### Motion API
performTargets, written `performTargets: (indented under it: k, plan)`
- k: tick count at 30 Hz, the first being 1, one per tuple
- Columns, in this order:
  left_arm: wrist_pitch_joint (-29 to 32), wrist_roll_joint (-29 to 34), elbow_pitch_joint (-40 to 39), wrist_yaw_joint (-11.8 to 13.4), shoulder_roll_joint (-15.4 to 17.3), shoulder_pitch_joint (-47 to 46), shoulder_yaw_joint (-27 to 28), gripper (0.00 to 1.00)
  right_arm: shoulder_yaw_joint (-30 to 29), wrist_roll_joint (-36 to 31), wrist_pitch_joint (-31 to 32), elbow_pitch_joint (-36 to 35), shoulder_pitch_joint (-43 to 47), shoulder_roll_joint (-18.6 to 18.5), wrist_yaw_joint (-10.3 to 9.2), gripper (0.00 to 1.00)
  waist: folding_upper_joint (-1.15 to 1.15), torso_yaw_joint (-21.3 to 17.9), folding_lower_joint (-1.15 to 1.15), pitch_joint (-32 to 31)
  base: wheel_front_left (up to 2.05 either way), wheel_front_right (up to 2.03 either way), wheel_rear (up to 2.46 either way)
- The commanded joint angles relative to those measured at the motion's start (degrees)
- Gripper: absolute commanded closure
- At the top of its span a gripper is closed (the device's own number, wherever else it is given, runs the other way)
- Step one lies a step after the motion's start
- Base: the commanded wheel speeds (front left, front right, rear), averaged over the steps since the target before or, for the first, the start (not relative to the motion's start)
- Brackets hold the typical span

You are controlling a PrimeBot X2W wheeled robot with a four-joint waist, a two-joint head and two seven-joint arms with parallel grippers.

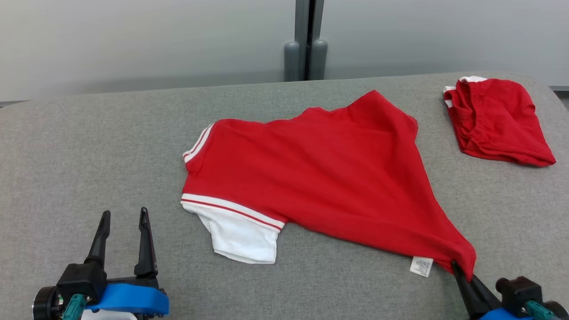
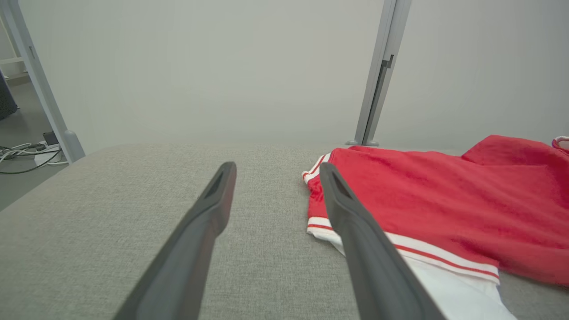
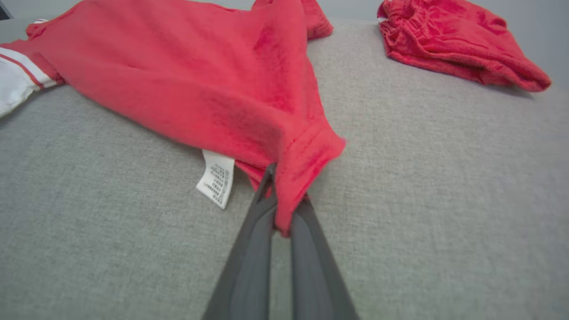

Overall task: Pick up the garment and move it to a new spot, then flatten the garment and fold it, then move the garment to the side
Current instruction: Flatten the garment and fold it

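In the head view, the shirt (image 1: pixel 320 178) lies in the middle of the grey table (image 1: pixel 89 155), spread but wrinkled. Its near right corner is stretched to a point at the right gripper (image 1: pixel 457 269), which is clenched on that corner. The left gripper (image 1: pixel 124 212) is released and holds nothing, over bare table and apart from the sleeve (image 1: pixel 242 238). The shorts (image 1: pixel 498 120) lie at the far right, apart from the shirt. The left third of the table is free, so a new spot there seems the safest. The near edge is probably close under both grippers, so a drag toward the robot could let the cloth hang over it.

In the left wrist view, the fingers stand wide apart with nothing between them. The right finger crosses the sleeve in the picture, but it cannot be told whether they touch. At the left the table ends, and below are the floor and cables (image 2: pixel 22 153). A wide swing to that side could drop the cloth off the table.

In the right wrist view, only a small bit of hem sits between the shut fingers, and the label (image 3: pixel 216 178) hangs just beside them. With one corner held, the weight of the shirt may pull the hem out on a quick lift, or the shirt may bunch up. A move to the right could bring it onto the shorts.
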Motion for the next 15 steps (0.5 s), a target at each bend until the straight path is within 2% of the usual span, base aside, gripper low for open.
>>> performTargets:
  k: [1,9,10,11,15]
  plan:
    - [-0.3,0.3,0.1,-0.1,-0.1,0.5,0.1,0.00,0.2,1.3,-0.2,-0.6,2.0,-1.9,-0.01,1.00,0.00,-0.5,0.00,-0.3,0.00,0.00,0.00]
    - [-0.3,0.7,0.6,-0.3,-0.1,1.0,0.5,0.00,2.1,7.5,2.4,0.5,6.9,-6.6,-0.01,1.00,0.00,-0.3,0.00,-1.9,0.00,0.00,0.00]
    - [-0.3,0.7,0.6,-0.3,-0.1,1.2,0.5,0.00,1.5,7.6,2.1,0.1,6.9,-7.0,-0.01,0.83,0.00,-0.3,0.00,-2.1,0.00,0.00,0.00]
    - [-0.3,0.6,0.5,-0.3,-0.1,1.5,0.6,0.00,0.9,7.7,1.7,-0.1,6.9,-7.0,-0.01,0.00,0.00,-0.4,0.00,-2.3,0.00,0.00,0.00]
    - [-0.3,0.4,0.7,-0.3,-0.1,2.2,0.9,0.00,-2.8,6.1,0.4,-2.3,6.1,-5.8,0.00,0.00,0.00,-0.6,0.00,-3.2,0.00,0.00,0.00]
